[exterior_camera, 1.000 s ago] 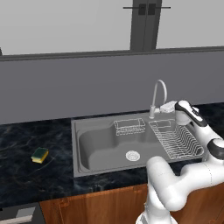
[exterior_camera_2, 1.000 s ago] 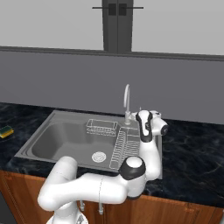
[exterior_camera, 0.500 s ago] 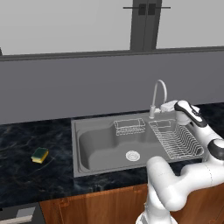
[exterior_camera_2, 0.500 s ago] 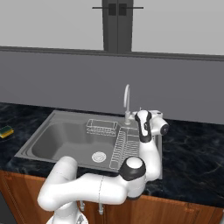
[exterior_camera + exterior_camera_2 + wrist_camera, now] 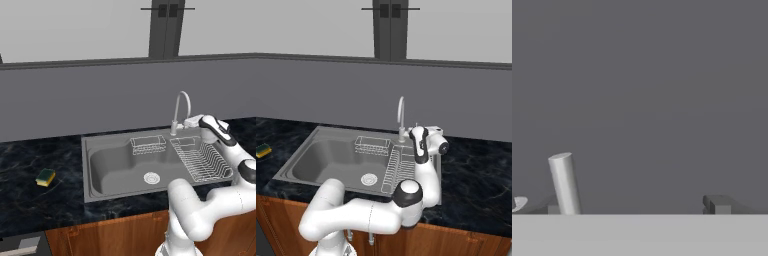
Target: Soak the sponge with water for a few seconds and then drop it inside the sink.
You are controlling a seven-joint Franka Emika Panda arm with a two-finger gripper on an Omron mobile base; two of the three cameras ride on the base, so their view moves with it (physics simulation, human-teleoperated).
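The sponge [image 5: 45,177], yellow with a dark green top, lies on the dark counter left of the sink [image 5: 115,167], also at the far left edge in the right base view [image 5: 263,150]. My gripper [image 5: 189,121] hovers at the back of the sink [image 5: 326,155], just right of the arched faucet [image 5: 181,102], far from the sponge. In the hand view the gripper [image 5: 635,206] is open and faces the grey back wall, with a grey lever [image 5: 564,184] standing by its left fingertip. Nothing is between the fingers. No water is in view at the spout [image 5: 401,112].
A wire dish rack [image 5: 200,160] fills the sink's right part below my arm. A small wire basket [image 5: 148,144] hangs at the basin's back edge. The round drain [image 5: 151,177] sits mid-basin. A grey wall runs behind the counter.
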